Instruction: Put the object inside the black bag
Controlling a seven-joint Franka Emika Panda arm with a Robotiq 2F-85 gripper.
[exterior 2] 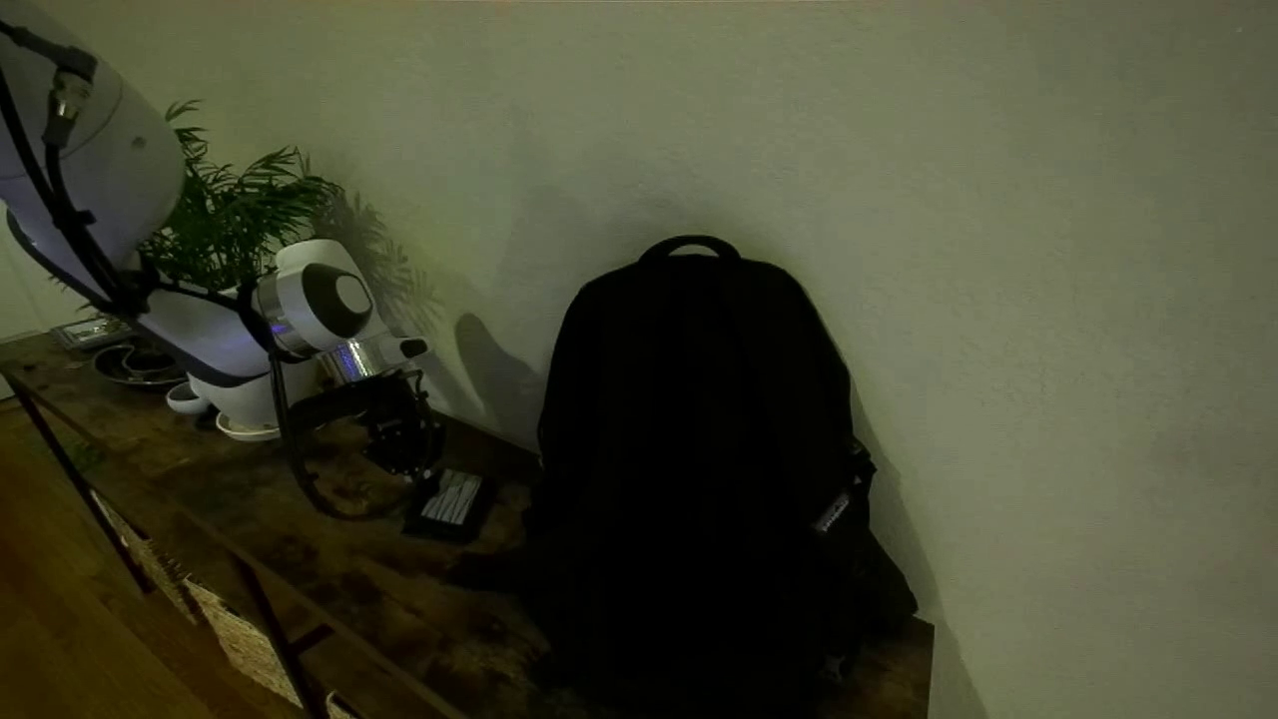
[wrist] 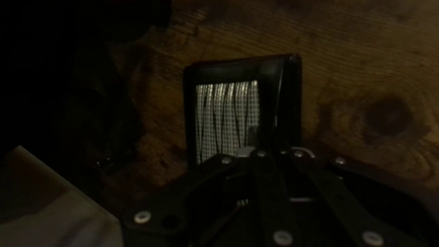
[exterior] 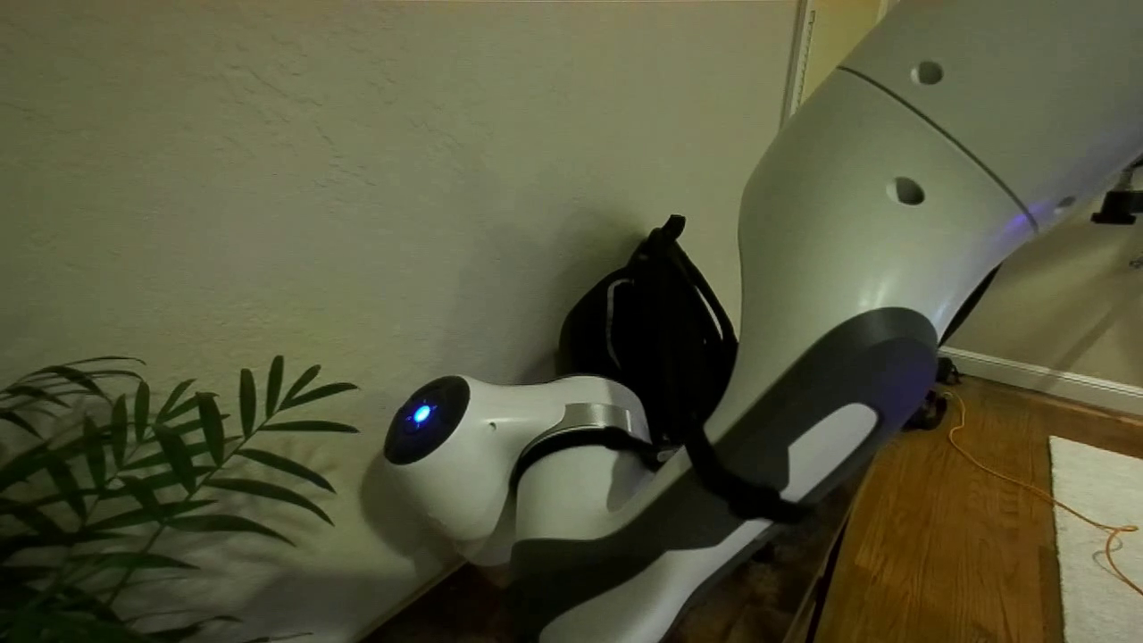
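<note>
Item: flat black object (wrist: 240, 109), rectangular, bearing a pale gridded panel (wrist: 224, 120) crossed by dark wavy lines. Lies on the table (exterior 2: 399, 599), panel side up, outside the bag, in the stretch between plant and bag.

Claw (wrist: 274, 145), under my control: aimed down at the object. In my wrist view its front end overlaps the object's near part, toward the panel's right edge; the object's far edge shows ahead of it. In an exterior view it hangs over the side of the object away from the bag. State: linkages drawn in toward each other at the front, tips lost in the dark; they nearly meet, but I cannot tell whether they touch or grip the object.

Black bag (exterior 2: 699, 449): a backpack, upright on the table, close to the wall (exterior 2: 1048, 300), carry handle on top. Stands near the object. Seen in both exterior views; too dark for me to read its front.

Arm (exterior: 830, 205): white and grey, bent downward, blue light (exterior: 421, 413) lit near its end.

Plant (exterior 2: 235, 215): green, leafy, partly behind the arm, in a white pot (exterior 2: 255, 404). Small white bowl (exterior 2: 187, 399) just beside the pot.

Floor (exterior: 938, 536): wood, with a pale rug (exterior: 1094, 527).
</note>
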